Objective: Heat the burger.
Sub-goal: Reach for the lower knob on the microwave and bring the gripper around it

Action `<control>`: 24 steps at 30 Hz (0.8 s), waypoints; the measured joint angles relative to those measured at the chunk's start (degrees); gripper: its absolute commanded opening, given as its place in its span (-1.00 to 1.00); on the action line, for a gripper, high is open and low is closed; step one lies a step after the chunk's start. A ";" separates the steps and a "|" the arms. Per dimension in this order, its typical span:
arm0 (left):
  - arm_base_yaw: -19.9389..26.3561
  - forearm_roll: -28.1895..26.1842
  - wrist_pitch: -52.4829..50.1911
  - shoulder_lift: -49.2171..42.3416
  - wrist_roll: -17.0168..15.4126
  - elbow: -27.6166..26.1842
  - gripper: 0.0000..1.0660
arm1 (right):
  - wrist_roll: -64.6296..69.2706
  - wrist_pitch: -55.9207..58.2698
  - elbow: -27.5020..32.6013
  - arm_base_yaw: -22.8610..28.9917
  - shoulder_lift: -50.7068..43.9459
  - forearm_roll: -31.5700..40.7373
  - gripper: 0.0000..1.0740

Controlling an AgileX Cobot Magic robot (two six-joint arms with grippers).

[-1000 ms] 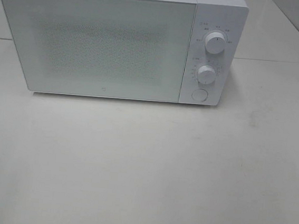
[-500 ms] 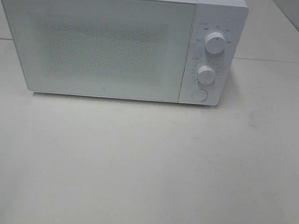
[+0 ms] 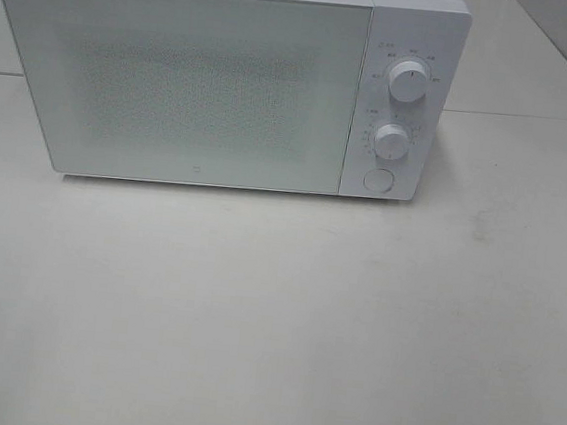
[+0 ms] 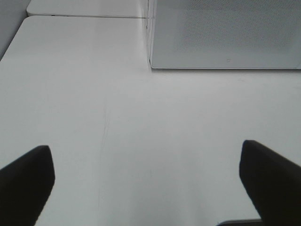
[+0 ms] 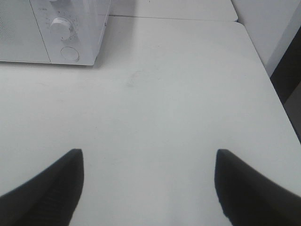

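The burger is out of view in every frame. A white microwave (image 3: 226,76) stands at the back of the table with its door shut; the frosted door (image 3: 180,82) hides the inside. Its lower left corner (image 4: 225,42) shows in the left wrist view and its control panel (image 5: 70,33) in the right wrist view. My left gripper (image 4: 146,176) hovers open over bare table, nothing between its black fingers (image 4: 26,181). Just as empty, my right gripper (image 5: 148,181) is open above the table right of the microwave. Neither gripper appears in the exterior high view.
Two round dials (image 3: 408,81) (image 3: 392,141) and a round button (image 3: 378,179) sit on the microwave's right panel. The white table (image 3: 273,322) stretches in front. Its right edge (image 5: 270,80) borders a dark gap, and a seam (image 4: 84,16) crosses the back left.
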 measured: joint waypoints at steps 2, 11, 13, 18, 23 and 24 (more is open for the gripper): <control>0.00 0.00 0.00 0.00 0.00 0.00 0.89 | 0.00 0.00 0.00 0.00 0.00 0.00 0.40; 0.00 0.00 0.00 0.00 0.00 0.00 0.89 | 0.00 -0.11 0.00 0.00 0.00 0.06 0.40; 0.00 0.00 0.00 0.00 0.00 0.00 0.89 | 0.00 -1.26 -0.46 0.00 0.34 0.17 0.40; 0.00 0.00 0.00 0.00 0.00 0.00 0.89 | 0.00 -5.79 -0.97 0.00 2.75 1.03 0.40; 0.00 0.00 0.00 0.00 0.00 0.00 0.89 | 0.00 -10.89 -0.80 0.00 4.53 1.03 0.40; 0.00 0.00 0.00 0.00 0.00 0.00 0.89 | 0.00 -13.01 -0.11 0.00 5.33 1.38 0.40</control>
